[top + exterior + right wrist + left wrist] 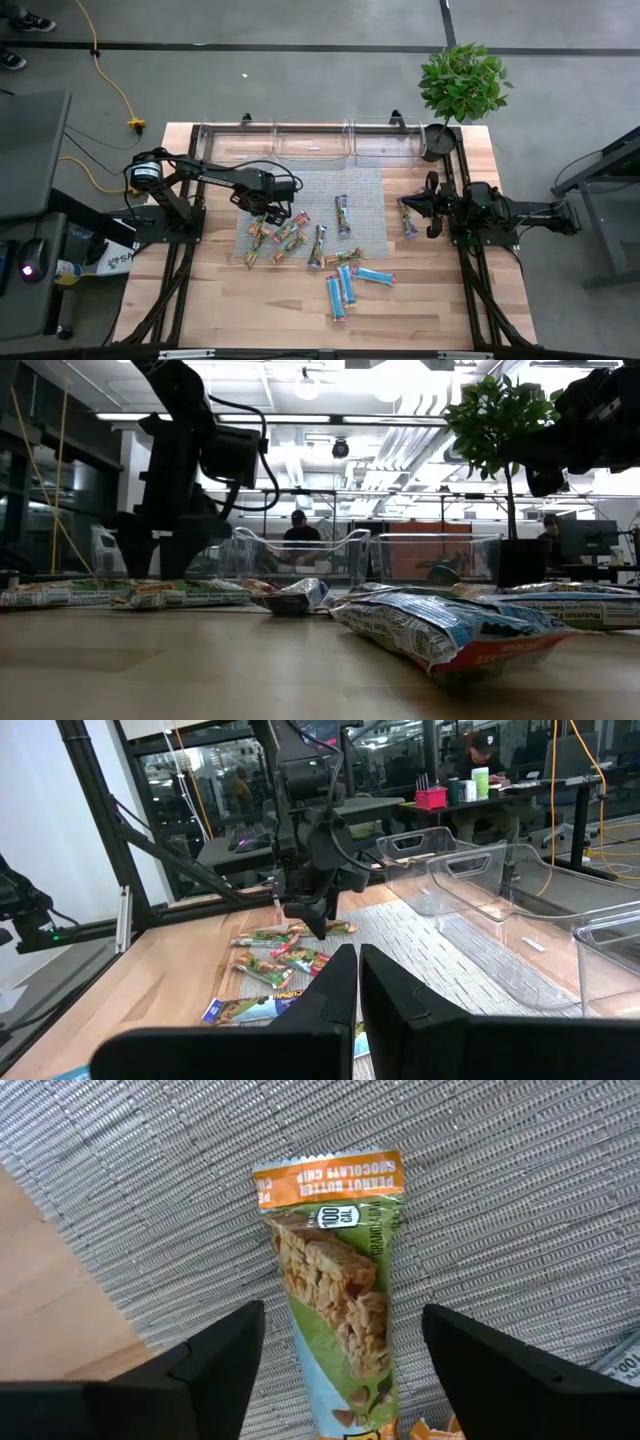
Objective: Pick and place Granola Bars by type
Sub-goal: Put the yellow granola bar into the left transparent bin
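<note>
Overhead first: my left gripper point(268, 213) hangs over the grey woven mat point(365, 190), at the mat's left side, above the cluster of tan-green bars point(272, 236). Purple-silver bars point(342, 214) lie mid-mat, and the light blue bars point(343, 285) sit on bare wood just off the mat's near edge. My right gripper point(431, 205) waits beside the mat's right edge, close to another purple-silver bar point(408, 217).

Table-level view: a blue bar point(450, 632) fills the foreground; tan-green ones point(150, 594) lie at the foot of the left arm.

Left wrist view: one tan-green peanut butter bar point(340, 1290) lies flat on the mat point(520, 1190), directly between my spread fingers point(215, 1355), neither finger touching it.

Right wrist view: my right fingers point(335, 985) are pressed together, holding nothing, with the left arm's gripper point(305, 910) over the bars on the mat's far side.
</note>
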Controlling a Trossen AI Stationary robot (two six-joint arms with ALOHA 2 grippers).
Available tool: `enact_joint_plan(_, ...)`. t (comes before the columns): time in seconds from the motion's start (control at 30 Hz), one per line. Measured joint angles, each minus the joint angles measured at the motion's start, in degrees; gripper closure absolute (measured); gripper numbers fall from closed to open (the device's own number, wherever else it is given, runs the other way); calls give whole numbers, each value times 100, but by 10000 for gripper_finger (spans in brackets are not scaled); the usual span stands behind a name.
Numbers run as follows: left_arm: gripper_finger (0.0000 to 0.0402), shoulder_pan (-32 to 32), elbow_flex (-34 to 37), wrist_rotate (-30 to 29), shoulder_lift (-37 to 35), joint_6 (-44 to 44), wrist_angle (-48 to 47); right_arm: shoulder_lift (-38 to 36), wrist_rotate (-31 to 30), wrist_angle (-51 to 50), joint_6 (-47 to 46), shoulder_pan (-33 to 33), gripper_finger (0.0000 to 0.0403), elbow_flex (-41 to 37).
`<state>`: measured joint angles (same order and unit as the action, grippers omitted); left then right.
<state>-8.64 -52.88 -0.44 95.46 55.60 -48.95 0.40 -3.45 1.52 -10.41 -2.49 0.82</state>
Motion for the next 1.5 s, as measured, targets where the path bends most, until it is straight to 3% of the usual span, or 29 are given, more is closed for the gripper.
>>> enact_joint_plan(0.47, 256, 4, 2, 159, 7, 17, 175, 0, -1, 0, 0, -2, 402, 2)
enact_joint_plan(0.7, 283, 4, 2, 159, -4, 17, 146, 2, 0, 0, 0, -1, 402, 2)
enact_joint_plan(1.0, 292, 2, -329, -58, -399, -110, -777, 2, -2, -2, 0, -1, 402, 1)
enact_joint_plan(1.23, 292, -235, -1364, -1267, -911, -379, -2015, 2, -2, -2, 0, -1, 402, 2)
enact_joint_plan(1.37, 292, -788, -2198, -1897, -1100, -799, -2763, 1, -1, 0, 0, -1, 402, 0)
enact_joint_plan(1.5, 292, -1519, -2847, -2671, -1175, -1366, -2834, 2, 0, 0, 0, -1, 402, 2)
